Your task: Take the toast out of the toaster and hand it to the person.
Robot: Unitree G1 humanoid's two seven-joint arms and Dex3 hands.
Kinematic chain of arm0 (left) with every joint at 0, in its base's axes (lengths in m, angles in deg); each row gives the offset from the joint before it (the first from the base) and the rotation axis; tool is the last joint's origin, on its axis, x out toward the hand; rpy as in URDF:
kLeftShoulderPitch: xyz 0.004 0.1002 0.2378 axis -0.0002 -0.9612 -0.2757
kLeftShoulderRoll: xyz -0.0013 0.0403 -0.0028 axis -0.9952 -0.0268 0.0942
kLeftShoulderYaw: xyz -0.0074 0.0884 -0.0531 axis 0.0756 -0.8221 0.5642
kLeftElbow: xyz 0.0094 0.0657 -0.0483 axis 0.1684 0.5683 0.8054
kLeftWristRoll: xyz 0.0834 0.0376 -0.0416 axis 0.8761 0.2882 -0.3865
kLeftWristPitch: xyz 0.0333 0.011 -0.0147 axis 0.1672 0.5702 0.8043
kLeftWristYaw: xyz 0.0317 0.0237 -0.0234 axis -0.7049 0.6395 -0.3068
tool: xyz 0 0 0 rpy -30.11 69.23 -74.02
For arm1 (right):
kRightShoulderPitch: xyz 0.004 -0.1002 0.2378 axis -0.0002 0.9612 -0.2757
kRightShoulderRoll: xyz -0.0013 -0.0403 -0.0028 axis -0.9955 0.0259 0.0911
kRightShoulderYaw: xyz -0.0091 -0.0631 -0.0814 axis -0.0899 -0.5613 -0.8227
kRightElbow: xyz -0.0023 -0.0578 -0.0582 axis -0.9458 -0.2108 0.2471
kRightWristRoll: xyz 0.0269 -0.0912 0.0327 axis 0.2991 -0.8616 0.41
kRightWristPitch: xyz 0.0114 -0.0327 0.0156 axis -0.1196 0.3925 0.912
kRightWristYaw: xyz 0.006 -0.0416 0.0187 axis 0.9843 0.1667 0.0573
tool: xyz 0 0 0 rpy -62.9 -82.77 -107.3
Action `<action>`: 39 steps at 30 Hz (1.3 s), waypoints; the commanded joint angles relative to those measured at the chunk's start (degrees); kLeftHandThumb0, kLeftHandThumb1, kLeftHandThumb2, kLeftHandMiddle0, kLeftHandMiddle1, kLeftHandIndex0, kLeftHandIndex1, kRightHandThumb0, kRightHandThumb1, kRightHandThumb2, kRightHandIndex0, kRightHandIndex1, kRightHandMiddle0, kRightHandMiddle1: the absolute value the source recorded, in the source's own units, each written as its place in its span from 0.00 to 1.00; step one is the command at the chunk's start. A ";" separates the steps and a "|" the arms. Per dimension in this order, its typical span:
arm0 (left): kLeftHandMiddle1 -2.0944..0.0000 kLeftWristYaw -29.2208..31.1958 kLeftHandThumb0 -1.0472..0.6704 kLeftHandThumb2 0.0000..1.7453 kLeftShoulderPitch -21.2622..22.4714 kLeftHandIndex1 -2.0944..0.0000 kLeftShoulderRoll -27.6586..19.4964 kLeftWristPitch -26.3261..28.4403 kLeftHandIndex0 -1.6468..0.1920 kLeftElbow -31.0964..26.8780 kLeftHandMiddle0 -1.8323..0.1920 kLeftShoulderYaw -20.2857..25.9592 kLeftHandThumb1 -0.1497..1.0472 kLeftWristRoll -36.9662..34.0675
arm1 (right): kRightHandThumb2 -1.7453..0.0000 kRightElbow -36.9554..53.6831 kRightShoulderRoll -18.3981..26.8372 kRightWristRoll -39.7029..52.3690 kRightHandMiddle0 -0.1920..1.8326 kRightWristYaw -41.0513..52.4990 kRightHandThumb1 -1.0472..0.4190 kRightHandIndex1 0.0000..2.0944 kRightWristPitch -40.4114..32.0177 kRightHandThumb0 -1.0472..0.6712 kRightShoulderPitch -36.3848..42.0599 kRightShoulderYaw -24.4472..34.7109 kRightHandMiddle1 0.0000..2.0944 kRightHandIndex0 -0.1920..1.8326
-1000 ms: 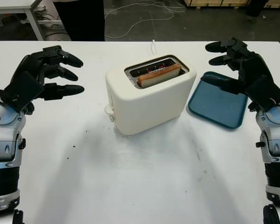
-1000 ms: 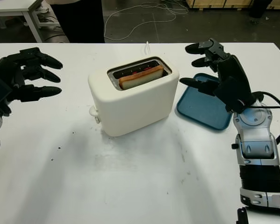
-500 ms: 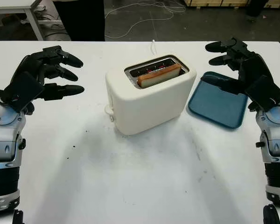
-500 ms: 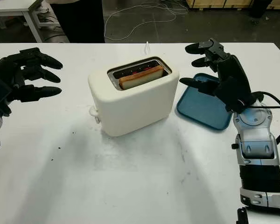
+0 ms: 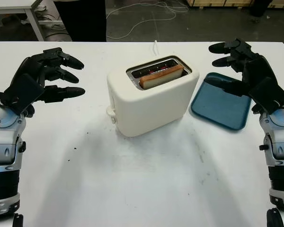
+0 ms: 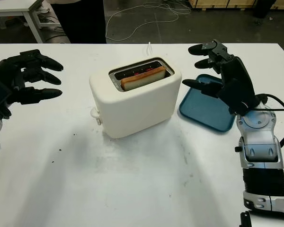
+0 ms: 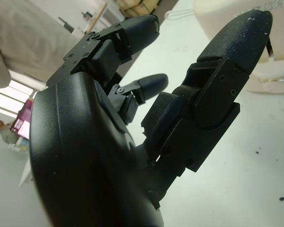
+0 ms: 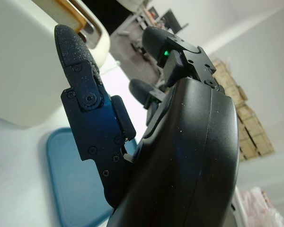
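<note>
Two hands: both are raised above the white surface, one on each side of the toaster, and neither holds anything.
Left hand: open, empty, well apart from the toaster's left side, fingers pointing toward it.
Right hand: open, empty, hovering over the blue tray, fingers pointing left toward the toaster.
Toaster: cream, standing in the middle of the surface, turned slightly so its slot runs from near left to far right.
Toast: one slice standing on edge in the slot, its top crust just above the rim, long axis along the slot.
Key relation: the toast lies between the hands; the right hand looks a little nearer, and the slice's far end points toward it, so a reach from the right seems the shorter one.
Far edge: the surface ends at a dark floor with a loose white cable.
Person: a dark-clothed figure stands beyond the far left edge.
</note>
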State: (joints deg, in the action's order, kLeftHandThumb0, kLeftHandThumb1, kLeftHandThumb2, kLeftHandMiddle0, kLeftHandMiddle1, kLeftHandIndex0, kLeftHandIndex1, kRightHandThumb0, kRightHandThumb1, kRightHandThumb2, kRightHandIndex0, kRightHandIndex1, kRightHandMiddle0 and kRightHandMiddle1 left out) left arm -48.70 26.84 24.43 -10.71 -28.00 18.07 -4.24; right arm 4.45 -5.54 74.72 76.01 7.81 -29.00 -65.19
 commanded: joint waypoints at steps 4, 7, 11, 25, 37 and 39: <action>0.48 -0.06 0.00 0.00 -0.88 0.55 -0.17 -0.26 0.58 -0.54 0.62 0.52 0.65 -0.02 | 1.00 1.10 -0.41 0.41 0.18 -0.43 0.17 0.56 -0.99 0.23 0.99 0.67 0.39 0.13; 0.48 -0.03 0.00 0.00 -0.88 0.55 -0.17 -0.34 0.58 -0.52 0.62 0.56 0.65 0.00 | 1.00 0.93 -0.35 0.33 0.18 -0.43 0.17 0.55 -0.86 0.23 0.96 0.67 0.38 0.13; 0.48 0.01 0.00 0.00 -0.79 0.55 -0.25 -0.58 0.58 -0.42 0.62 0.50 0.65 0.13 | 1.00 1.44 -0.27 0.23 0.18 -0.29 0.17 0.55 -1.36 0.23 0.94 0.47 0.38 0.14; 0.49 0.00 0.00 0.00 -0.80 0.56 0.16 -0.57 0.58 -0.51 0.62 0.50 0.65 -0.25 | 1.00 0.56 -0.55 -0.27 0.19 -0.66 0.16 0.56 -0.05 0.19 1.12 0.26 0.39 0.15; 0.48 0.16 0.00 0.00 -0.89 0.55 0.43 -0.74 0.58 -0.38 0.62 0.55 0.65 -0.66 | 1.00 0.54 -0.50 -0.43 0.19 -0.59 0.16 0.56 -0.39 0.19 0.84 -0.02 0.39 0.14; 0.48 0.03 0.00 0.00 -0.94 0.55 0.46 -0.57 0.58 -0.45 0.62 0.58 0.65 -0.59 | 1.00 0.64 -0.53 -0.44 0.19 -0.63 0.16 0.56 -0.57 0.19 0.84 -0.04 0.39 0.14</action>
State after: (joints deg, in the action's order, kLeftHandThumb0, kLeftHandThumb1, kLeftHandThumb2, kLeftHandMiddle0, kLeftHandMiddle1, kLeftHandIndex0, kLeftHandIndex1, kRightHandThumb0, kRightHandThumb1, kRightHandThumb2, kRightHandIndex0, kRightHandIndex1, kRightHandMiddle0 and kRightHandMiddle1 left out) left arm -48.68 26.38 24.51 -10.71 -28.00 18.46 -4.29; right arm 4.79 -5.63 74.61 75.92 7.35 -28.20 -65.06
